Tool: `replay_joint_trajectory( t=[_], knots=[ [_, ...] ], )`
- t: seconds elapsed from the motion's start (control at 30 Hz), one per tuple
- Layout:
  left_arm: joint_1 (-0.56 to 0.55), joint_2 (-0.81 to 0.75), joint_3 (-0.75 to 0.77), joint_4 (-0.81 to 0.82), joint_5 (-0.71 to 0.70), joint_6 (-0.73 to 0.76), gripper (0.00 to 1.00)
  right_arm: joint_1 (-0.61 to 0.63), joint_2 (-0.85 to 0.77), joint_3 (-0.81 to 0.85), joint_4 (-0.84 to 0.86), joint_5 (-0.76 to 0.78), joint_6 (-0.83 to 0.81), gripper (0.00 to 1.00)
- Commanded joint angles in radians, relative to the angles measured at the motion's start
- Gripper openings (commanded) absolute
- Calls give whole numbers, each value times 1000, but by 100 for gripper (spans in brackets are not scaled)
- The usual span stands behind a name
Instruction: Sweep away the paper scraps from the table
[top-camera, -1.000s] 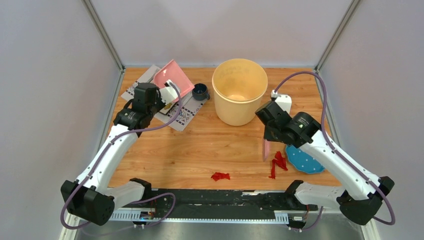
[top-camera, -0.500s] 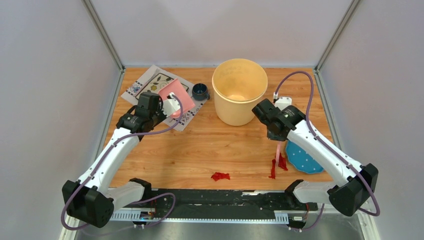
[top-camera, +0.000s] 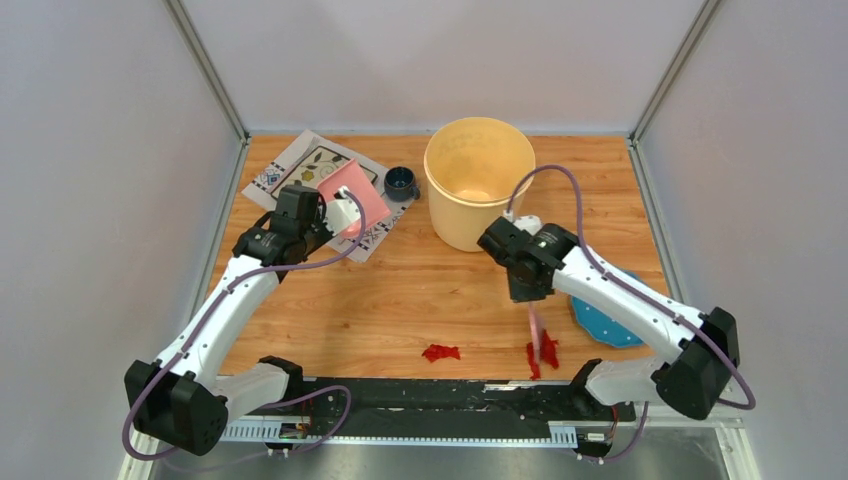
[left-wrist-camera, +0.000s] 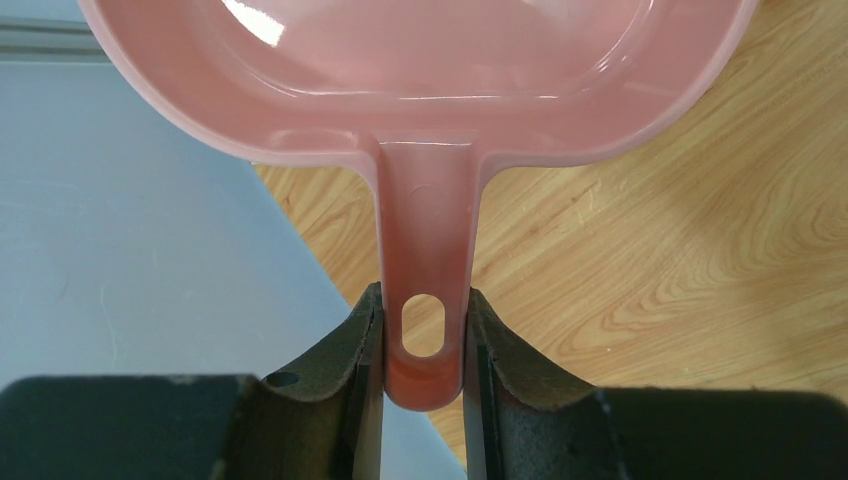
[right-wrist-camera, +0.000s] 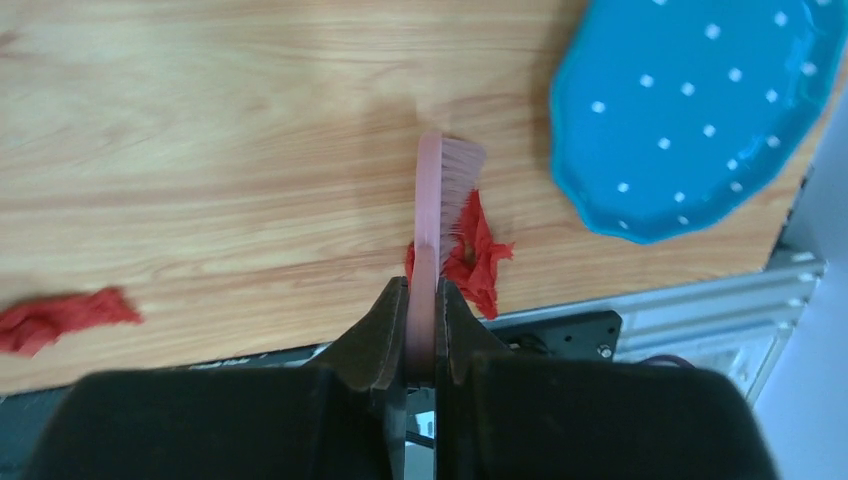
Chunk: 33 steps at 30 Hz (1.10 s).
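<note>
Red paper scraps lie on the wooden table (top-camera: 420, 290) near its front edge: one scrap (top-camera: 440, 352) at the middle and a small bunch (top-camera: 546, 350) to its right. My right gripper (top-camera: 524, 288) is shut on the handle of a pink brush (top-camera: 535, 335). The brush head (right-wrist-camera: 452, 180) rests against the bunch of scraps (right-wrist-camera: 478, 255), and the other scrap (right-wrist-camera: 55, 316) lies at the far left of the right wrist view. My left gripper (top-camera: 325, 213) is shut on the handle (left-wrist-camera: 424, 300) of a pink dustpan (top-camera: 352, 195), held up over the back left of the table.
A tall cream bucket (top-camera: 480, 180) stands at the back middle. A dark blue cup (top-camera: 400, 183) stands left of it. A white patterned placemat (top-camera: 300, 160) lies at the back left. A blue dotted plate (top-camera: 605, 320) lies at the right, just behind the brush.
My right gripper has moved left and toward the front edge with the brush, pushing the bunch of scraps left and forward. The left gripper has lowered the dustpan a little and then held still.
</note>
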<state>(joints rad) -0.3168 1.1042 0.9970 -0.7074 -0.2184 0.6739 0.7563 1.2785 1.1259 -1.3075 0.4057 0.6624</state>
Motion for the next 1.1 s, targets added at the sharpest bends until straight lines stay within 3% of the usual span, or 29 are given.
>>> replay_joint_trajectory(
  t=[0.0, 0.2, 0.3, 0.4, 0.53, 0.6, 0.73, 0.9, 1.07],
  knots=[
    [8, -20, -8, -4, 7, -34, 0, 144, 94, 170, 206, -120, -35, 0],
    [12, -33, -12, 2, -51, -22, 0, 221, 194, 330, 234, -94, -76, 0],
    [16, -38, -17, -6, -47, -17, 0, 251, 214, 414, 174, -10, -110, 0],
    [16, -32, -32, -9, -45, -22, 0, 363, 208, 516, 146, 86, -193, 0],
    [21, -12, -49, -9, -47, -31, 0, 559, 197, 571, 174, 99, -319, 0],
    [27, -6, -51, -10, -39, -39, 0, 587, 180, 552, 217, 6, -354, 0],
    [31, 11, -55, -12, -27, -42, 0, 610, 128, 338, 378, -301, -454, 0],
    [42, 51, -63, -26, -3, -45, 0, 578, 105, 184, 528, -344, -535, 0],
    [44, 68, -67, -50, 86, -72, 0, 447, 84, 72, 658, -499, -560, 0]
  ],
)
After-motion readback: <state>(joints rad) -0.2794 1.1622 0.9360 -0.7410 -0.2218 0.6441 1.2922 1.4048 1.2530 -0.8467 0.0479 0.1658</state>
